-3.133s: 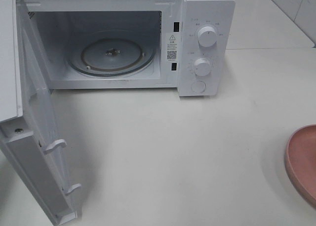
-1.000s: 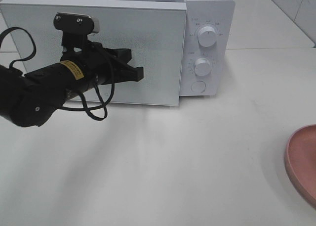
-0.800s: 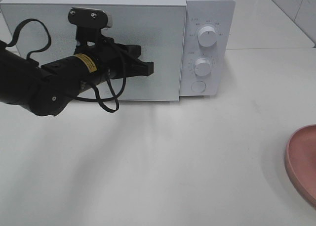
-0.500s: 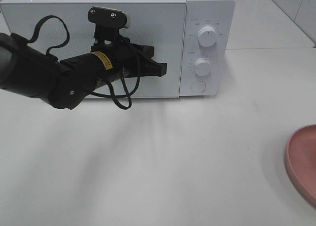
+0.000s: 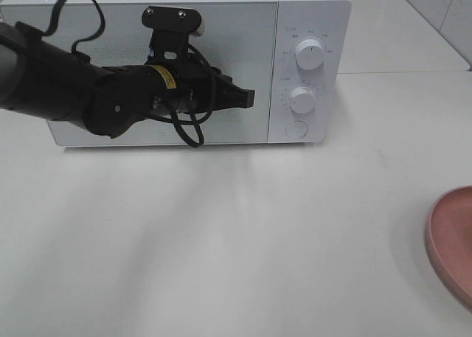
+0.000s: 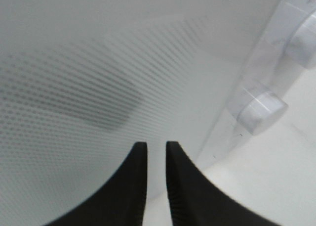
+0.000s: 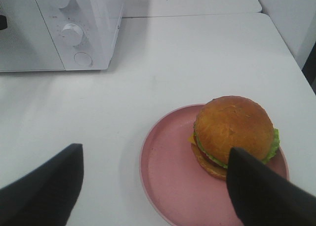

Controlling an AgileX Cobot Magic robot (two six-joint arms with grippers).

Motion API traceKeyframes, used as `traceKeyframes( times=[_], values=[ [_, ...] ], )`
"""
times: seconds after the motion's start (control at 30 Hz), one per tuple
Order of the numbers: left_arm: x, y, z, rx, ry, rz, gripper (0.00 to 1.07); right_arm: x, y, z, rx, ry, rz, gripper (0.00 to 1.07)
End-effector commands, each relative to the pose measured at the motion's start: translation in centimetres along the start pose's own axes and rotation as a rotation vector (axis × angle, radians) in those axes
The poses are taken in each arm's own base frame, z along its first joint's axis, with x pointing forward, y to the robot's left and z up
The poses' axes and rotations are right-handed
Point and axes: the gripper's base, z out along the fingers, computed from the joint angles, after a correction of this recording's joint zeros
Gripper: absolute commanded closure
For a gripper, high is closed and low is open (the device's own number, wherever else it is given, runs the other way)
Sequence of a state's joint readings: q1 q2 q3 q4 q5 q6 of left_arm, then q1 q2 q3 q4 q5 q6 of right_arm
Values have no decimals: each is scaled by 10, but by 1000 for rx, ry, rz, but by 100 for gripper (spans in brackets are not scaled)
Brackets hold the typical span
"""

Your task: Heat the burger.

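The burger [image 7: 233, 128], golden-brown bun over lettuce and cheese, sits on a pink plate [image 7: 168, 181] below my right gripper [image 7: 155, 154]. That gripper hangs open, with nothing between its fingers. The burger is outside the exterior high view, where only the plate's rim [image 5: 451, 241] shows at the right edge. The white microwave's door [image 5: 221, 42] is closed. My left gripper [image 5: 251, 97] points at the door near its right edge. In the left wrist view the left gripper [image 6: 156, 146] has only a narrow slit between its tips and holds nothing.
Right of the door, the microwave's panel carries two knobs [image 5: 308, 54] [image 5: 302, 99] and a round button [image 5: 296, 129]. The white table [image 5: 243, 234] stretches in front of the microwave. A cable [image 5: 188, 134] loops under the left arm.
The microwave door, wide open three seconds ago, has swung fully shut as my left arm moved right along it. The left fingers have parted slightly. Plate unmoved.
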State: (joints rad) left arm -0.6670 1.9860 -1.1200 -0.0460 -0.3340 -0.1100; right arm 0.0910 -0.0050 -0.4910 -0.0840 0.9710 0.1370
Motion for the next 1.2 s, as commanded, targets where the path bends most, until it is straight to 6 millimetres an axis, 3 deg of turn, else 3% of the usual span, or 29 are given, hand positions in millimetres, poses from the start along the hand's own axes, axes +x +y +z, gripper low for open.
traceKeyframes(
  times=[0.03,0.07,0.1,0.17,0.2,0.23,0.33,0.5,0.83,1.2],
  values=[
    [-6,-17,-12,25,87,8,74,1,0,-3,3,-33,-1,31],
    [-5,-21,-15,30,123,13,66,1,0,-3,3,-33,-1,31],
    [-5,-21,-15,30,123,13,66,1,0,-3,3,-33,-1,31],
    [0,-41,-32,53,293,37,32,1,0,-3,3,-33,-1,31],
    [0,-41,-32,53,293,37,32,1,0,-3,3,-33,-1,31],
    [4,-49,-43,63,386,59,18,1,0,-3,3,-33,-1,31],
    [8,-58,-57,71,504,100,10,1,0,-3,3,-33,-1,31],
    [11,-59,-81,53,694,104,10,1,0,-3,3,-33,-1,31],
    [-3,-56,-118,27,815,98,10,1,0,-3,3,-33,-1,31],
    [-32,6,-160,-92,880,-116,10,1,0,-3,3,-33,-1,31]
  ],
)
